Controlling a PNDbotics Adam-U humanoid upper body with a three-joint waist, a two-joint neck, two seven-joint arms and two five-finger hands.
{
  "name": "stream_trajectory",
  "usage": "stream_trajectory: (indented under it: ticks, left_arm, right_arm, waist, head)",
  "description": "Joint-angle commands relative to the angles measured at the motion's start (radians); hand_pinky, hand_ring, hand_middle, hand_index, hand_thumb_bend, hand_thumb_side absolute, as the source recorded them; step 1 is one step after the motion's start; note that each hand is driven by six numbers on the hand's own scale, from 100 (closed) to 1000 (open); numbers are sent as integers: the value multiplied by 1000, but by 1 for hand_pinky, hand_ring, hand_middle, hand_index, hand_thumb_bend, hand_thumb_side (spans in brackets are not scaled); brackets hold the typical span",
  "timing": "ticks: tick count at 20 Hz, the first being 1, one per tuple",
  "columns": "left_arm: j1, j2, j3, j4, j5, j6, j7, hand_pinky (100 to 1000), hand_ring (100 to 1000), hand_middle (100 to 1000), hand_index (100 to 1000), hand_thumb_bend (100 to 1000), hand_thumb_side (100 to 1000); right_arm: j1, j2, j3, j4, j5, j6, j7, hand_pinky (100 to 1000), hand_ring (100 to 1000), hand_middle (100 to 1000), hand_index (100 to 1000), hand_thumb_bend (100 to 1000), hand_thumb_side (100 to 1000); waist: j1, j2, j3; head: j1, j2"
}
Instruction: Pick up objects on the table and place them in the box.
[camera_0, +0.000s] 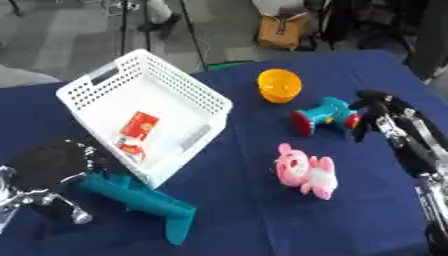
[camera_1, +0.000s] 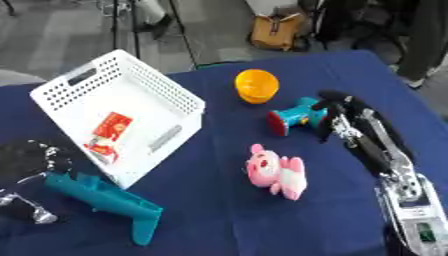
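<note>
Teal tool (camera_0: 140, 200) near tabletop's near-left edge, long axis running left-to-right; left hand (camera_0: 48, 175) beside it, grip unclear. White box (camera_0: 140, 112) far-left. Right hand (camera_1: 337, 112), fingers curled, hovers near teal toy (camera_1: 296, 116).

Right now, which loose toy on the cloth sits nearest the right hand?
The teal and red drill toy, right beside the right hand. The pink plush and orange bowl lie farther off.
</note>
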Motion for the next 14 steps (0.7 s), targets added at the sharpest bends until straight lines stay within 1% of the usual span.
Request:
stream_trajectory:
  ticks: [1, 2, 3, 5, 7, 8, 9, 10, 11, 14]
  left_arm:
    - [-28, -7, 1, 39, -27, 15, 59, 567, 446, 416, 551, 673, 209]
    - [-32, -12, 0, 55, -35, 17, 75, 563, 442, 412, 547, 672, 204]
    - [-36, -19, 1, 71, -43, 21, 93, 536, 416, 391, 525, 666, 177]
    - [-43, -30, 0, 102, -61, 31, 130, 531, 411, 386, 519, 663, 170]
    - [-49, -41, 2, 129, -73, 41, 163, 491, 371, 346, 474, 623, 112]
    - [-53, -47, 2, 146, -77, 47, 180, 491, 371, 346, 474, 623, 112]
    - [-55, -52, 2, 161, -80, 52, 196, 464, 343, 316, 436, 570, 100]
    - [-57, -56, 1, 173, -82, 54, 211, 464, 343, 316, 436, 570, 100]
    - [-57, -58, 0, 182, -83, 57, 222, 448, 315, 285, 395, 450, 100]
    - [-55, -60, -1, 194, -76, 62, 237, 448, 311, 280, 390, 424, 100]
  right_arm:
    - [-7, -15, 1, -9, -8, -2, 4, 374, 442, 653, 835, 100, 663]
    - [-7, -15, 1, -9, -8, -2, 4, 374, 442, 653, 834, 100, 663]
    - [-6, -15, 1, -8, -9, -2, 5, 374, 442, 653, 835, 100, 663]
    - [-6, -15, 1, -8, -9, -2, 5, 374, 442, 653, 835, 100, 663]
    - [-6, -14, 1, -8, -9, -2, 5, 374, 442, 653, 835, 100, 663]
    - [-6, -14, 2, -8, -9, -2, 6, 374, 442, 653, 835, 100, 663]
    - [-6, -14, 2, -8, -10, -2, 6, 374, 442, 653, 834, 100, 663]
    - [-6, -13, 2, -8, -10, -2, 6, 374, 442, 653, 834, 100, 663]
    - [-6, -13, 1, -8, -10, -2, 6, 374, 442, 653, 835, 100, 663]
    - [-6, -13, 1, -7, -10, -2, 6, 374, 442, 653, 835, 100, 663]
  waist:
    - [-1, -13, -2]
    - [-1, -13, -2]
    - [-2, -13, -3]
    - [-2, -13, -4]
    - [-2, -13, -4]
    - [-2, -13, -5]
    - [-2, -13, -5]
    - [-2, -13, -6]
    - [-2, -13, -6]
    - [-2, -13, -7]
  head:
    - [5, -8]
    - [6, -8]
    - [6, -8]
    - [7, -8]
    - [7, -8]
    - [8, -8]
    - [8, -8]
    - [8, -8]
    - [8, -8]
    - [8, -8]
